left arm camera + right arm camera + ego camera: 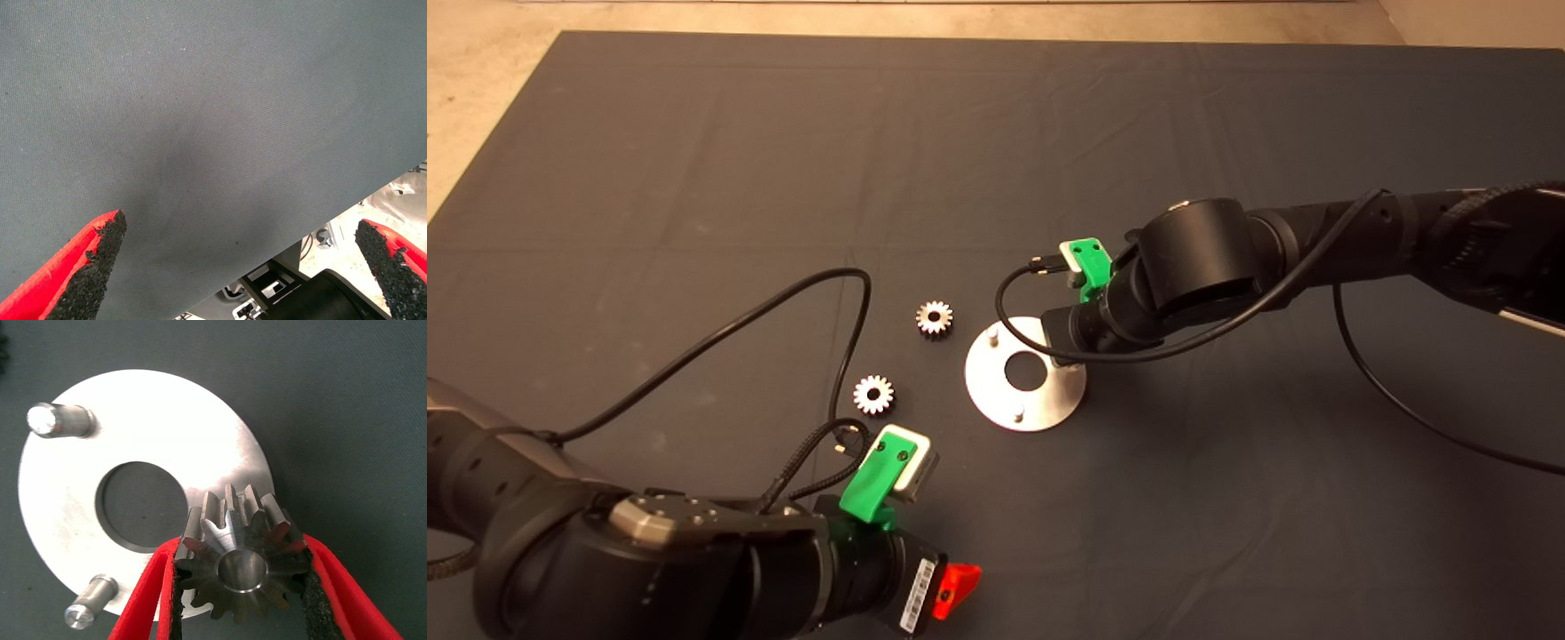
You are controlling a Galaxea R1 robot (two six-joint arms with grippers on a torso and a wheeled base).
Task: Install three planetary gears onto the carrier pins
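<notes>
My right gripper (240,550) is shut on one planetary gear (237,570) and holds it over the rim of the silver disc (167,413). Two carrier pins (57,420) (90,610) stand bare on the disc. The third pin is hidden under the gear, whose bore shows silver metal. In the head view the right wrist (1112,307) covers that side of the disc (996,391). Two more gears (934,317) (873,394) lie flat on the mat left of the disc. My left gripper (240,267) is open and empty, parked at the mat's near edge.
A black cable (818,293) loops over the mat just left of the two loose gears. One red finger of the left gripper (958,587) shows at the lower edge. Past the mat's edge the left wrist view shows the floor (400,193).
</notes>
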